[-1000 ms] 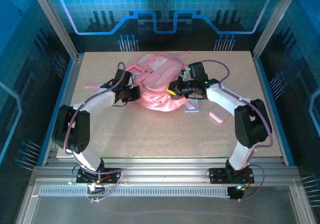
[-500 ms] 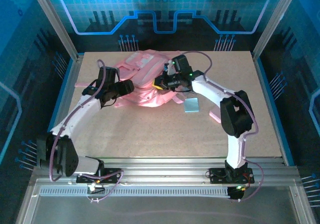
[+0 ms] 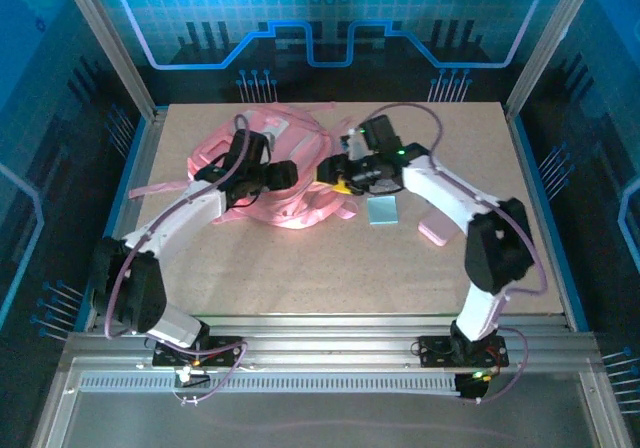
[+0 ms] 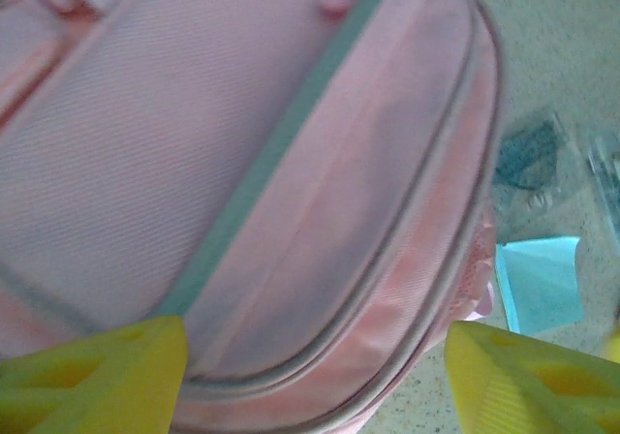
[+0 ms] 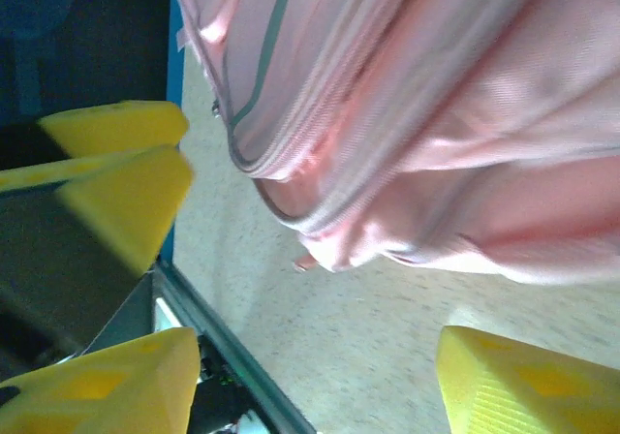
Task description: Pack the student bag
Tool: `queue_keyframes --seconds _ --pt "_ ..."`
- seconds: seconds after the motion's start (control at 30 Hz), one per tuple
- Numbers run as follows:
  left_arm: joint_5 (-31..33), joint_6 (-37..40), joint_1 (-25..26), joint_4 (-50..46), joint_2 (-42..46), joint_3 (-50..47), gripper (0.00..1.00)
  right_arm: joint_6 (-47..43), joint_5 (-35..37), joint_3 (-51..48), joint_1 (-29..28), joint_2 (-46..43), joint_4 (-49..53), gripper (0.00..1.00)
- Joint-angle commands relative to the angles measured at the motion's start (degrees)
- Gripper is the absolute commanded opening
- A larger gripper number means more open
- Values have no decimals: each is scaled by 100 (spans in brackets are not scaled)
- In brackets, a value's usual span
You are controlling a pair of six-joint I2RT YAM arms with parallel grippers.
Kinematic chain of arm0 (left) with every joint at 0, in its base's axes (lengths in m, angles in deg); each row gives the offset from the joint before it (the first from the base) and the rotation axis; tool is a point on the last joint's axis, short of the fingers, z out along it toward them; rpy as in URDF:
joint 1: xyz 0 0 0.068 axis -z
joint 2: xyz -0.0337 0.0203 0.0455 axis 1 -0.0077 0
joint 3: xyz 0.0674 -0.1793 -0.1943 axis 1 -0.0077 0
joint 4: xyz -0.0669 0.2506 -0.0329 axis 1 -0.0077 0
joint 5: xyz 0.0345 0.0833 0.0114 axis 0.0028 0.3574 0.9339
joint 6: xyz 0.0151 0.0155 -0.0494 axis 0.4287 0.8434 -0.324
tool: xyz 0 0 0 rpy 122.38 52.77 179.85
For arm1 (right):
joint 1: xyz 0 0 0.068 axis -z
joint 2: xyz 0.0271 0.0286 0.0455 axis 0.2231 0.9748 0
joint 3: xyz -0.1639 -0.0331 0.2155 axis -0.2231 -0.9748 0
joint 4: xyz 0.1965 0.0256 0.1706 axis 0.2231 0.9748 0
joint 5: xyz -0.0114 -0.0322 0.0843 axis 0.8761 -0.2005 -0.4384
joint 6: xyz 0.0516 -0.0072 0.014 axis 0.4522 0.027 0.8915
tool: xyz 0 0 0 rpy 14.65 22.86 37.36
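Observation:
The student bag (image 3: 268, 158) is a soft pink backpack lying flat at the back middle of the table, straps trailing left. My left gripper (image 3: 283, 176) hovers over its near right part. In the left wrist view the bag's zippered pink panel (image 4: 291, 163) lies below the left gripper (image 4: 310, 386), whose yellow fingers (image 4: 92, 376) stand wide apart, open, holding nothing. My right gripper (image 3: 335, 173) sits at the bag's right edge. In the right wrist view the right gripper (image 5: 315, 386) is open over bare table, with the bag (image 5: 417, 95) just above it.
A light blue flat pad (image 3: 382, 210) lies right of the bag, also seen as the blue pad (image 4: 538, 284). A small pink block (image 3: 434, 231) lies further right. The table's left edge and dark frame (image 5: 223, 356) show close by. Other yellow fingers (image 5: 121, 163) show at upper left.
Both grippers were shut and now stand open, letting go of the bag. The bag has shifted left and spread flatter. The left gripper moved up, staying over the bag.

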Motion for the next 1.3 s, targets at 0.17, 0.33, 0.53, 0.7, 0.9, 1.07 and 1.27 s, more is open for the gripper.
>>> queue_keyframes --seconds 0.17,0.33,0.53,0.7,0.9,1.07,1.27 --pt "546 694 470 -322 -989 944 74 -902 1638 -991 1454 -1267 1312 93" --pt "1290 1000 497 -562 -1575 1303 73 -837 1447 -1576 2376 -1764 1129 94" --pt "1762 1172 496 -487 -1556 1277 73 -827 1261 -1926 2935 -2110 959 93" --pt "1723 1123 490 -418 -1374 1228 73 -600 1059 -2004 2909 -1868 666 86" --pt "1617 1000 419 -473 -1228 1137 74 -316 1458 -1637 2498 -1123 256 81" --pt "1270 718 165 -397 -978 901 76 18 2179 -1067 2135 -196 255 78" --pt "1106 609 -34 -313 -792 647 76 604 2535 -435 1735 855 105 75"
